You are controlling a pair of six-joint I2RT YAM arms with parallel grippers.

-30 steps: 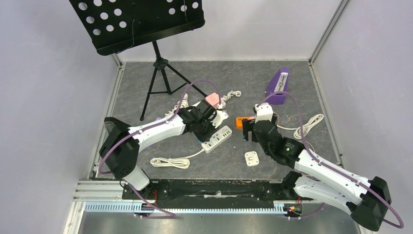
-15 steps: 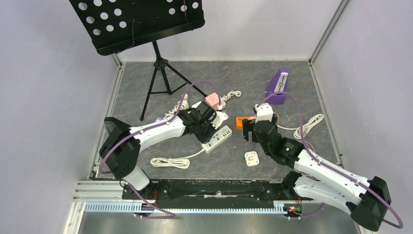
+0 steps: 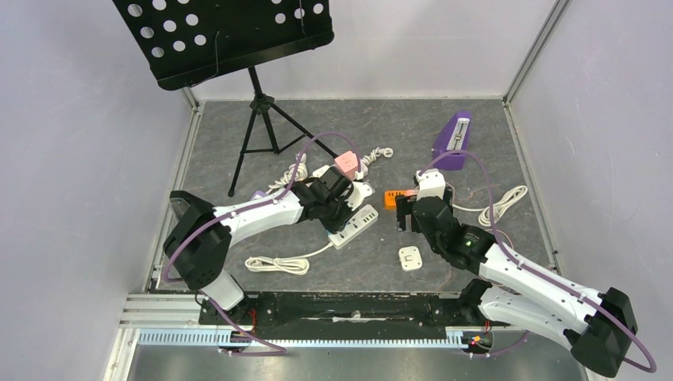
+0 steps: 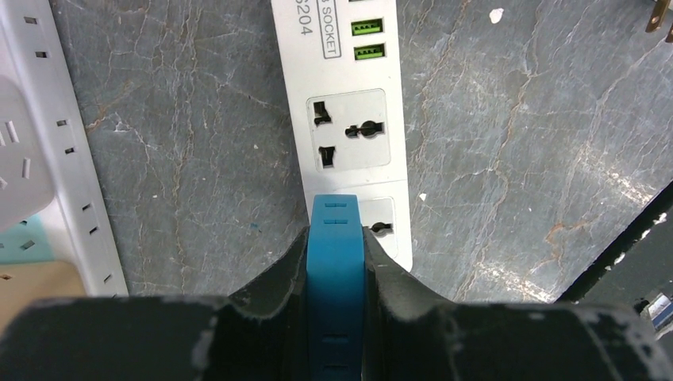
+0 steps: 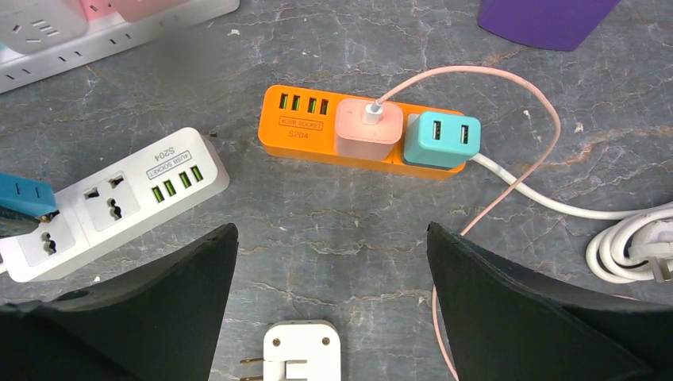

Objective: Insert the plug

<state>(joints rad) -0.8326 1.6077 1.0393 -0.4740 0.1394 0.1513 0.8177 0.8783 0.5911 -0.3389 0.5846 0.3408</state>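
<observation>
The left gripper (image 4: 336, 238) has its jaws closed tight on a blue plug (image 4: 336, 278), one finger against each flat side. In the left wrist view the plug's front end sits over the end socket of the white power strip (image 4: 349, 119) and hides most of that socket's holes. The next socket along and two green USB ports lie uncovered beyond it. Neither wrist view shows whether the pins are in the holes.

From above, the plug is hidden under the wrist, and only the arm bent over the strip can be seen. The right wrist view catches the plug from the side, at the strip's end away from the USB ports.

The right gripper (image 5: 332, 238) hangs to the right of the strip, jaws spread wide with nothing between them. Below it a white adapter (image 5: 300, 349) lies on the tabletop (image 5: 333, 48).

This same view shows an orange power strip (image 5: 305, 127) just past the white strip's USB end. It carries a pink charger (image 5: 367, 131) and a teal USB adapter (image 5: 441, 139).
</observation>
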